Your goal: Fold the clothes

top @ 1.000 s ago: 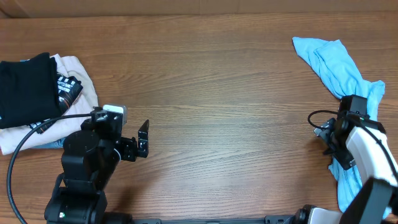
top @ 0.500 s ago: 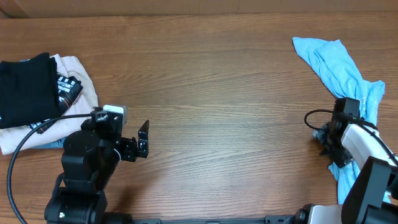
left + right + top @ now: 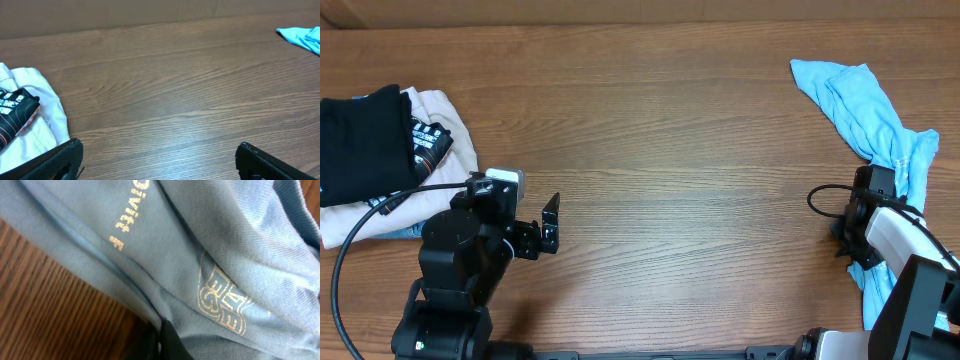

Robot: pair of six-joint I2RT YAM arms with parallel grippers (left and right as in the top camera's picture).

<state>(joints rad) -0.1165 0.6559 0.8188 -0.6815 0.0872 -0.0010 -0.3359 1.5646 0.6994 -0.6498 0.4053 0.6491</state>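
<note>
The clothes, a crumpled sky-blue T-shirt, lie as a long bundle along the table's right edge, and a corner of them shows at the far right of the left wrist view. My right gripper sits low at the shirt's left edge. In its wrist view the blue cloth with pale printed lettering fills the frame, and the dark jaws are shut with the fabric's edge pinched between them. My left gripper hovers at the left front, open and holding nothing, far from the shirt.
A black folded garment lies on a cream folded one at the left edge, just behind my left arm. The cream cloth shows beside the left finger. A black cable loops at the left front.
My right gripper has come down a little onto the shirt's edge, and its jaws have closed from wide open onto the fabric. The left arm has not moved.
</note>
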